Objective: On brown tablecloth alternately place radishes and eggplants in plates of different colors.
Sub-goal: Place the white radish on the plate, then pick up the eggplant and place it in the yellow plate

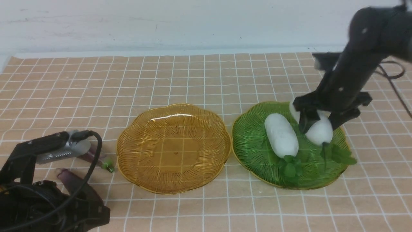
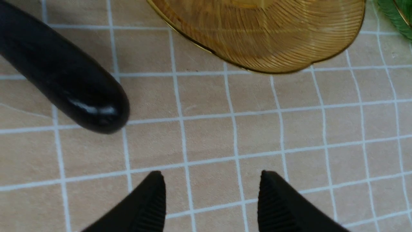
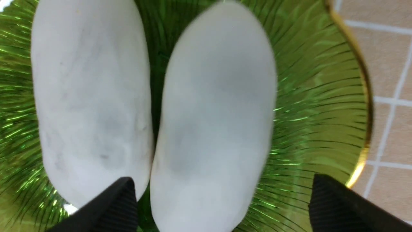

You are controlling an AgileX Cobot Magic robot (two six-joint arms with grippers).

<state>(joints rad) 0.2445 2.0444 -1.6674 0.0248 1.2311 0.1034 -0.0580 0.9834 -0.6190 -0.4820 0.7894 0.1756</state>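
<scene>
Two radishes [image 1: 281, 135] lie in the green plate [image 1: 249, 146].

The right arm [image 1: 357, 71] slants down from the far right, and the right gripper [image 1: 319, 122] points downward with its fingers [image 3: 109, 209] spread wide, one ribbed pad at each side of the wrist view. The left arm [image 1: 38, 199] sits folded low at the near left. The left gripper [image 2: 210, 175] faces down, its fingers [image 2: 145, 206] parted with a clear gap between the tips.
</scene>
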